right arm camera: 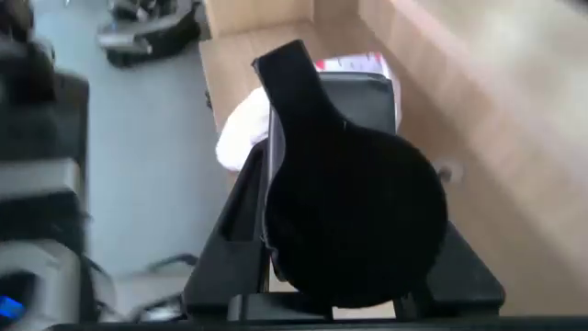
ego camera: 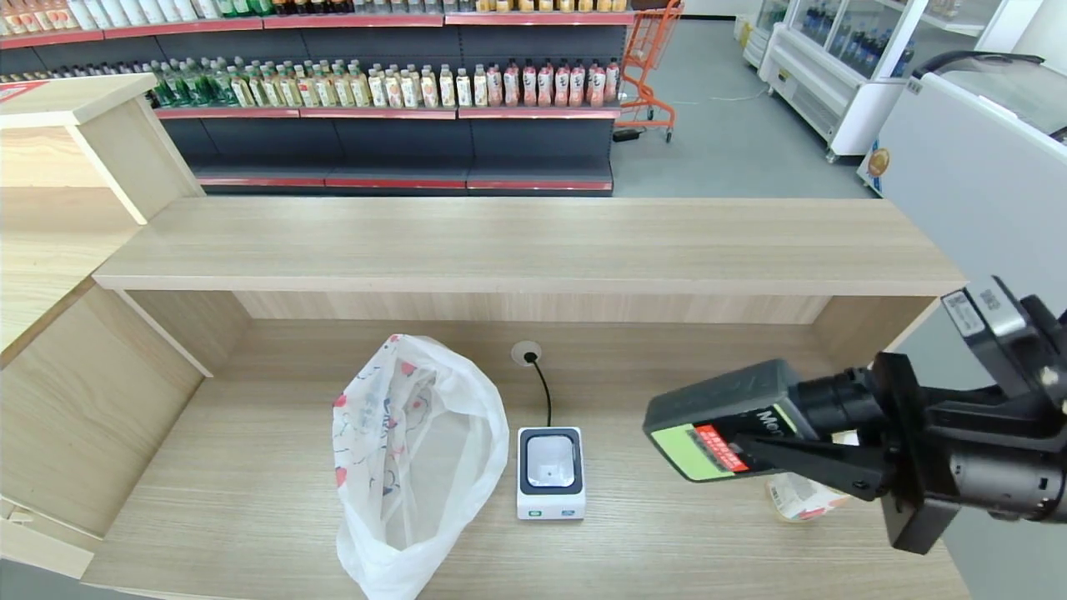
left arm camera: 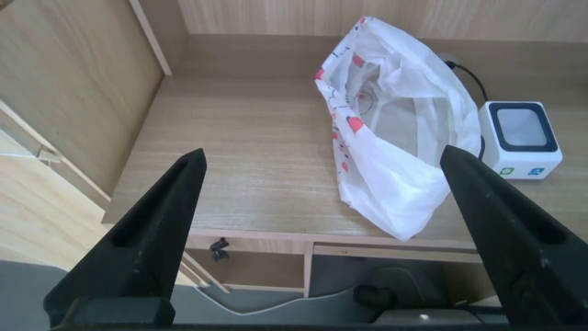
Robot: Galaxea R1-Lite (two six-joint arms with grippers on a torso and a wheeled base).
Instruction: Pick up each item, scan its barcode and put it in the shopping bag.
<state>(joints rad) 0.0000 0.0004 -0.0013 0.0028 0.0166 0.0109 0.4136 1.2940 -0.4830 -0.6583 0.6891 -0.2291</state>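
Observation:
My right gripper (ego camera: 779, 437) hangs above the counter's right side, shut on a dark grey bottle (ego camera: 721, 417) with a green and red label, held lying sideways right of the scanner. In the right wrist view the bottle's dark round end (right arm camera: 354, 216) sits between the fingers. The white scanner (ego camera: 550, 471) with its dark window stands mid-counter. Left of it the white shopping bag (ego camera: 417, 467) with red prints stands with its mouth gaping. A pale packet (ego camera: 800, 498) lies on the counter under the right arm. My left gripper (left arm camera: 323, 161) is open and empty above the counter's front edge, short of the bag (left arm camera: 395, 138).
A raised wooden ledge (ego camera: 533, 242) runs along the back of the counter, and a wooden side wall (ego camera: 92, 417) closes the left. The scanner's black cable (ego camera: 543, 392) runs to a hole at the back. Bare counter (ego camera: 233, 492) lies left of the bag.

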